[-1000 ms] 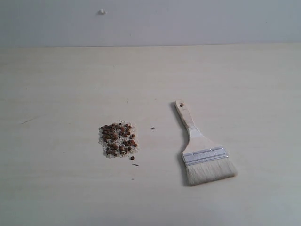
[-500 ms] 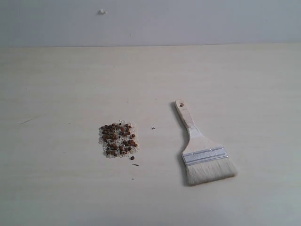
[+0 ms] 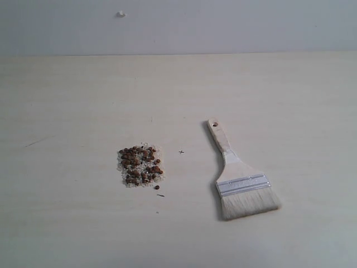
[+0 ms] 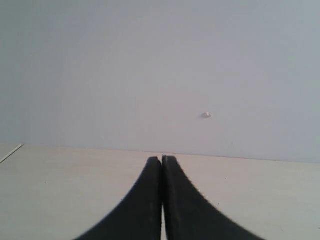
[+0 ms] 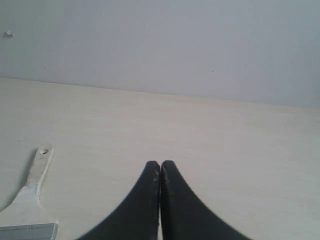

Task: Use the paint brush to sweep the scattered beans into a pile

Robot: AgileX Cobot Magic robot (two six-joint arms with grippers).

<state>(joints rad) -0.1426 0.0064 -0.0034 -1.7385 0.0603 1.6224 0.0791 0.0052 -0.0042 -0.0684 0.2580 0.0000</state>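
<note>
The reddish-brown beans, mixed with pale grains, lie as one compact pile [image 3: 140, 166] left of the table's middle; a stray bean [image 3: 157, 187] sits just beside it. The paint brush [image 3: 240, 181] lies flat to the right of the pile, wooden handle pointing away, whitish bristles toward the front edge. Part of that paint brush's handle [image 5: 35, 175] shows in the right wrist view. Neither arm appears in the exterior view. My left gripper [image 4: 162, 159] is shut with nothing in it, facing the wall. My right gripper [image 5: 160, 164] is shut and empty, beside the brush and apart from it.
The pale wooden table [image 3: 290, 100] runs back to a grey wall [image 3: 223, 25] with a small white mark [image 3: 120, 14]. A tiny dark cross mark [image 3: 181, 152] lies between pile and brush, and a small dark sliver [image 3: 160, 195] lies near the pile.
</note>
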